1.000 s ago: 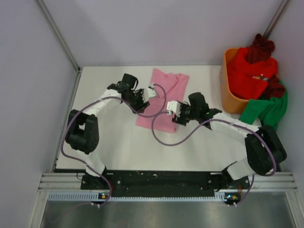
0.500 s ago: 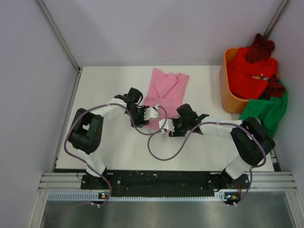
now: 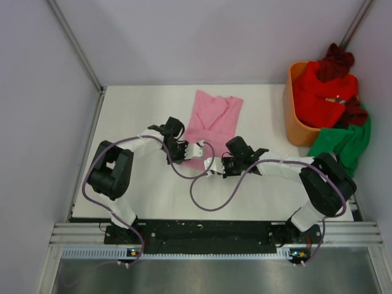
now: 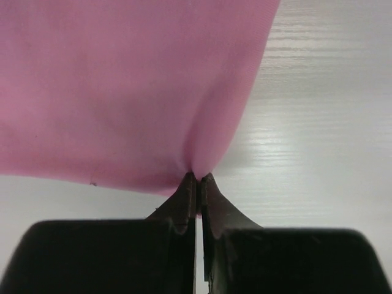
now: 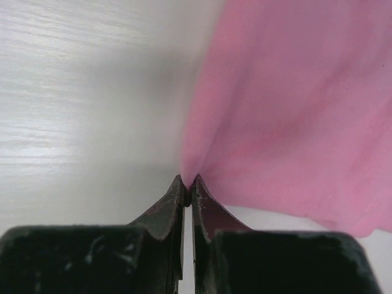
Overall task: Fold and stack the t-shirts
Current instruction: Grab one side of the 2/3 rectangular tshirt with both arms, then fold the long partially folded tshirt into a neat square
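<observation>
Left gripper (image 4: 197, 179): jaws fully closed, tips pinching an edge of the light pink t-shirt (image 3: 213, 119); the cloth puckers right into the tips in the left wrist view. Right gripper (image 5: 187, 181): same, jaws closed with no gap showing, pink cloth caught at the tips and fanning out to one side. In the top view the pink shirt lies mid-table as a narrow, lengthwise-folded strip, running from near the far edge of the white table (image 3: 135, 116) toward the arms, with the folded-in top part at the far end. The left gripper holds the near-left corner and the right gripper the near-right corner. The two grippers sit close together, just apart, both arms bent inward. Both wrist views show bare table beside the held cloth; I can't tell how far the near end is off the surface. The far end looks flat on the table. Orange plastic basket (image 3: 289, 113) sits at the far-right of the table, well apart from the pink shirt. A bright red t-shirt (image 3: 321, 92) is heaped in it, a dark maroon t-shirt (image 3: 338, 61) on top at the far side. A green t-shirt (image 3: 343, 142) hangs over the basket's near-right side. Purple cables (image 3: 205, 205) loop from the wrists across the table near the arms.
</observation>
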{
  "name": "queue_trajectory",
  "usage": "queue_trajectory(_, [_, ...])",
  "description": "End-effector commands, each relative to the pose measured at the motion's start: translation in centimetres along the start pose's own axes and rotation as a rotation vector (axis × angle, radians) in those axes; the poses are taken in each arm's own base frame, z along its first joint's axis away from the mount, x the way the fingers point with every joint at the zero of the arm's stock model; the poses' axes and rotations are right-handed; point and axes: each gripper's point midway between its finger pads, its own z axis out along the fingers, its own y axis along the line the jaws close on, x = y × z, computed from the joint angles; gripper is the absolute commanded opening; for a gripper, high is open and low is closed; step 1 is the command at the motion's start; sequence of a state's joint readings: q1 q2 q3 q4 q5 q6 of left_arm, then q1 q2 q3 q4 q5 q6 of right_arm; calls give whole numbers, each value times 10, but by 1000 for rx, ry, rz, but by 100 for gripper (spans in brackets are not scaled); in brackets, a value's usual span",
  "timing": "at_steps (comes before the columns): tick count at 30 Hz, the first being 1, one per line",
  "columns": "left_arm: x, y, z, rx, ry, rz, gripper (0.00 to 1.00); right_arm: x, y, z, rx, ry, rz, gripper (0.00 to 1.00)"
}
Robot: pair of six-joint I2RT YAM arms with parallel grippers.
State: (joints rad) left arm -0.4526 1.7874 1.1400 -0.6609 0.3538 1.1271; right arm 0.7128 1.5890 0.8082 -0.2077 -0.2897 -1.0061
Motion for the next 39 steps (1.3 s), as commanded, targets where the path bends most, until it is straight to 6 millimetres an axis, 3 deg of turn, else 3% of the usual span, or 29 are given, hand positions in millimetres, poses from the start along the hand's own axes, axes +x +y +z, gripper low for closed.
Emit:
queue_trajectory(1, [2, -37, -29, 21, 21, -48, 0, -30, 16, -36, -33, -32, 3, 0])
queue_trajectory(8, [-23, -93, -96, 80, -62, -136, 0, -70, 63, -100, -116, -163, 59, 0])
queue_trajectory(11, [-35, -97, -121, 77, -77, -183, 0, -86, 70, -120, -129, -236, 81, 0])
queue_trajectory(14, [-51, -84, -139, 28, -111, -204, 0, -97, 62, -132, -109, -284, 120, 0])
queue_trajectory(17, [-68, -54, -153, -65, -145, -226, 0, -94, 36, -136, -83, -312, 227, 0])
queue_trajectory(21, [-81, 16, -161, -292, -165, -286, 0, -71, -19, -136, 25, -286, 374, 0])
queue_trajectory(25, [-89, 78, -149, -383, -159, -333, 0, -40, -83, -135, 156, -275, 552, 0])
queue_trajectory(31, [-90, 164, -132, -475, -107, -439, 0, 0, -135, -109, 214, -258, 723, 0])
queue_trajectory(33, [-85, 184, -123, -491, -90, -478, 0, 14, -148, -100, 228, -247, 776, 0])
queue_trajectory(39, [-77, 209, -86, -500, -80, -502, 0, 54, -176, -83, 285, -194, 897, 0])
